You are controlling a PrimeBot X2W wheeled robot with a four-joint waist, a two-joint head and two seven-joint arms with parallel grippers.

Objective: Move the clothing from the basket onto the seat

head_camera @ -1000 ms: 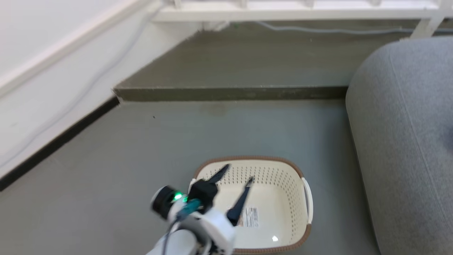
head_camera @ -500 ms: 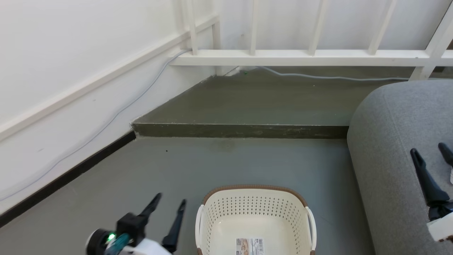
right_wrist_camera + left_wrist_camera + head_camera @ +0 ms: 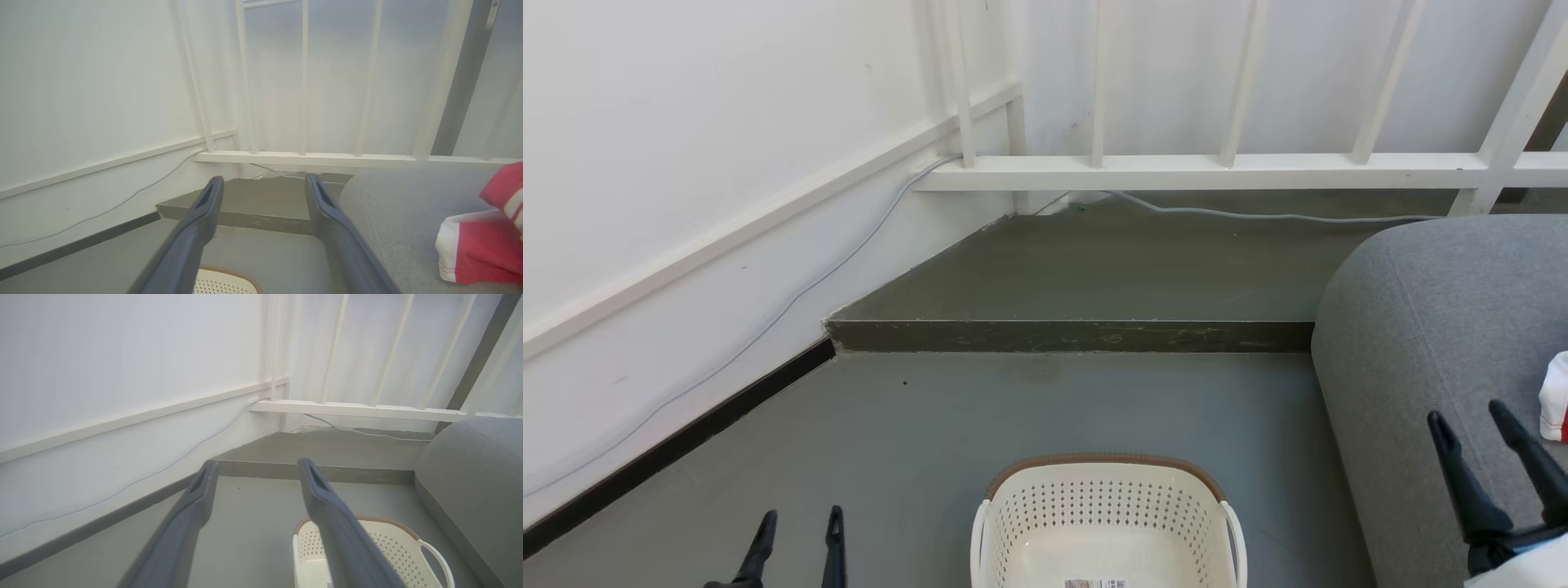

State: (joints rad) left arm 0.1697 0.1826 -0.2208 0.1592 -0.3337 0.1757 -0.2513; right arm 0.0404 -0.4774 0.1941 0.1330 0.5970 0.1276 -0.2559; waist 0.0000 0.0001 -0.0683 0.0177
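The red clothing [image 3: 478, 253] lies on the grey sofa [image 3: 1421, 327]. The basket [image 3: 1103, 463] sits beside it on the grey floor [image 3: 1013, 400], with a white wall [image 3: 686, 122] behind. The left gripper [image 3: 800, 523] and right gripper [image 3: 1467, 418] both have their fingers spread.

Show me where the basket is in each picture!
Head view: basket at the bottom middle, on the floor.
Left wrist view: bottom right, partly behind one dark finger.
Right wrist view: just its rim at the bottom edge, between the fingers.
Shared landmark: the grey seat, to the basket's right in all three.
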